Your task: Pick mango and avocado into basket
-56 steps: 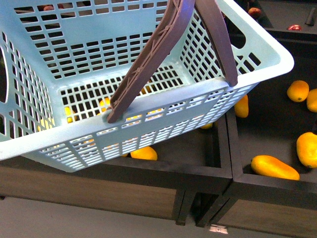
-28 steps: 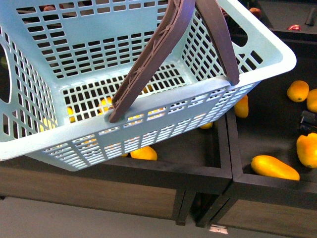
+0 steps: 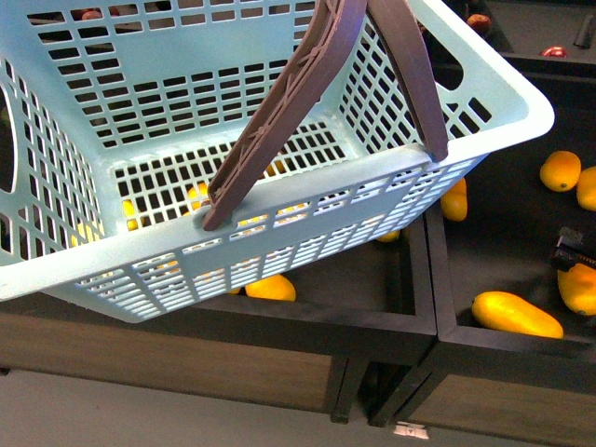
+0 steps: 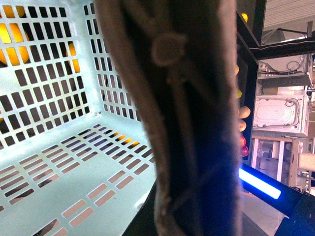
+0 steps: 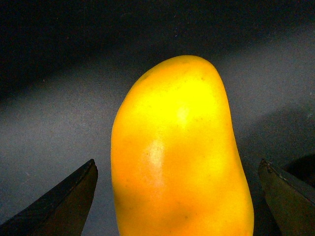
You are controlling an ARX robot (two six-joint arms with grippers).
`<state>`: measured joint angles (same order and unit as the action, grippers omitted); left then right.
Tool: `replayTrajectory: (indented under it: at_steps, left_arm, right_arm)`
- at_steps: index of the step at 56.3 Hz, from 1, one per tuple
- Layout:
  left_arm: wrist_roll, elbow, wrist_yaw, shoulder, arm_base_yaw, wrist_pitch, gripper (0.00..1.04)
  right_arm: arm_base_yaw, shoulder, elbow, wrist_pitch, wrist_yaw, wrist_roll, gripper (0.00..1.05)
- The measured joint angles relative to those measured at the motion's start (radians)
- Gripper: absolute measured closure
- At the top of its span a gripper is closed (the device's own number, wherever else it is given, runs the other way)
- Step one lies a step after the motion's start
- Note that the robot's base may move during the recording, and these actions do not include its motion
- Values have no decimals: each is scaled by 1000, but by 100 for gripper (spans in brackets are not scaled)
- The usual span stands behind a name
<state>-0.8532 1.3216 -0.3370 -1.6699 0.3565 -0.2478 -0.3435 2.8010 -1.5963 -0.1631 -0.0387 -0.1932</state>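
Observation:
The turquoise basket (image 3: 279, 140) hangs tilted in the air and fills the front view. It is empty inside. My left gripper is shut on its grey-brown handle (image 4: 192, 118); the handle hides its fingers. My right gripper (image 3: 570, 250) is open at the far right, just over a yellow-orange mango (image 3: 579, 287) in the black bin. In the right wrist view the mango (image 5: 179, 152) lies between the spread fingers (image 5: 64, 206), apart from both. No avocado is in view.
More mangoes lie in the black bins, one at the front (image 3: 517, 315), others further back (image 3: 561, 170) and some under the basket (image 3: 270, 288). A black divider (image 3: 433, 279) separates the bins. Red fruit (image 3: 554, 51) sits at the back.
My right gripper has come into the front view from the right edge and dropped over the mango. The basket has swayed slightly.

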Motion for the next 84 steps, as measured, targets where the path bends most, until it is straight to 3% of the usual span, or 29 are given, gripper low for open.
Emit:
replayTrajectory:
  at_steps: [2,10,14,36,56,65,84]
  left_arm:
    - [0,0,0,0,0,0,99]
    - [0,0,0,0,0,0,99]
    - [0,0,0,0,0,0,99]
    - [0,0,0,0,0,0,99]
    - [0,0,-1,0,0,0,99]
    - [0,0,0,0,0,0,99]
    - [0,0,-2,0,0,0,99]
  right_arm:
    - [0,2,-2,2,-1,-3,8]
    - [-2,6,-10,13,-6,-24,34]
    - [-4,6,-6,9,-20,-43,40]
    - [-35,-208,274,-173,-124,-49,41]
    - [-10,-743,621,-322,-326,-72,41]
    - [48,-959,671,-332,-370,-133,41]
    - [322,-1159,694,-370,-339,-222,41]
